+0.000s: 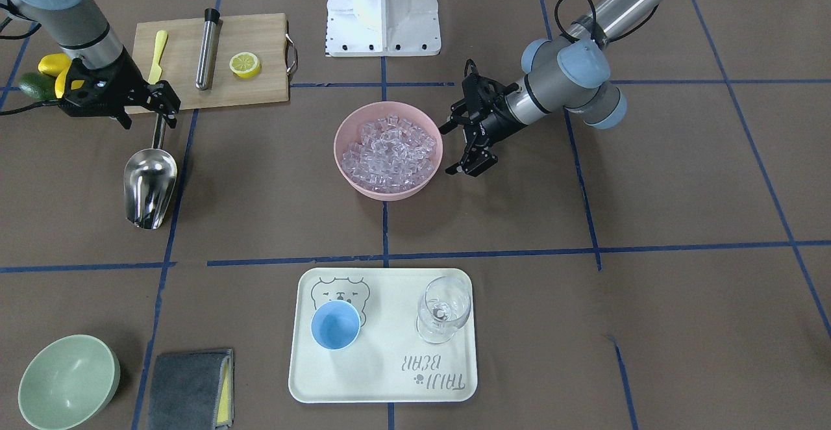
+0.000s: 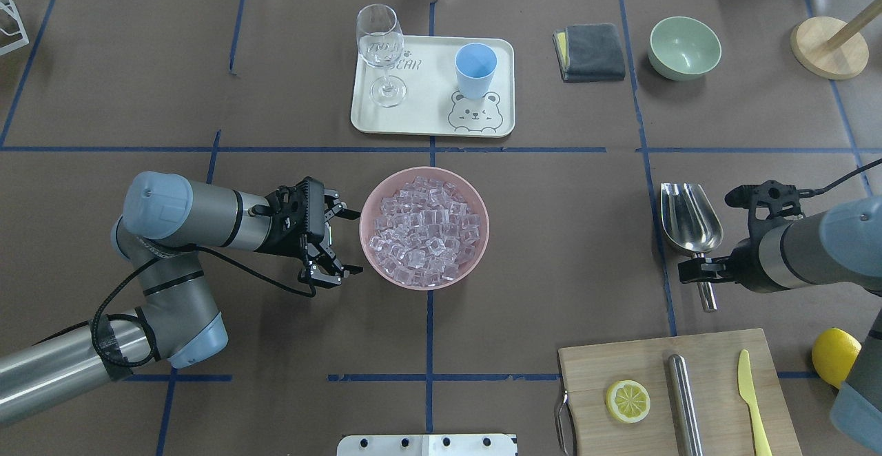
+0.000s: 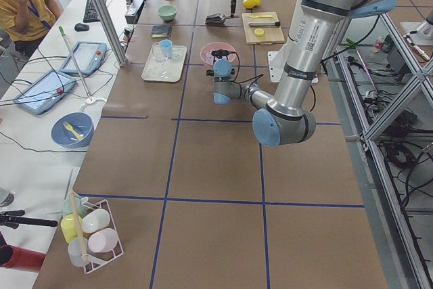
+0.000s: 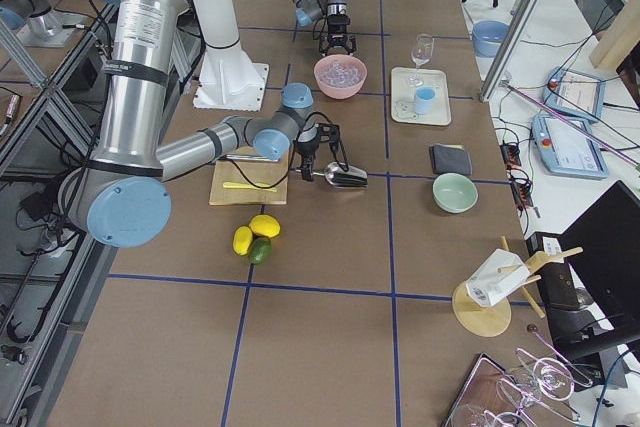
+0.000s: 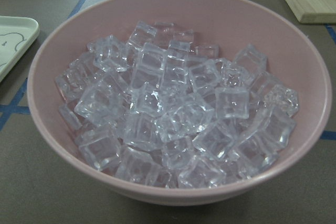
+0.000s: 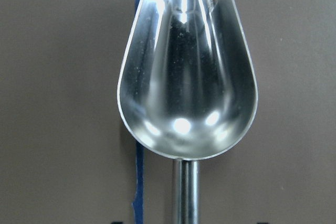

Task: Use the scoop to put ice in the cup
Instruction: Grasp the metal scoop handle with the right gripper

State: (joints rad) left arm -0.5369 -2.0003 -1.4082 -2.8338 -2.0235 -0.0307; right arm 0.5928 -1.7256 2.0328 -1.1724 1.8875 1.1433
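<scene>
The tray (image 1: 383, 391) carries a glass (image 1: 443, 310) and the empty cup (image 1: 335, 325). The pink bowl (image 1: 337, 147) is heaped with ice (image 1: 389, 151) — left fingers (image 1: 471, 167) spread wide beside it. The scoop (image 1: 150, 186) lies empty on the bench (image 1: 649, 189), right fingers (image 1: 167, 100) apart around its handle (image 1: 159, 132) — the wrist view shows its inside best.

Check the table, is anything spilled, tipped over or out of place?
Nothing stands out. The ice is all in the pink bowl, the cup and the stemmed glass stand upright on the tray, and the scoop is empty.
</scene>
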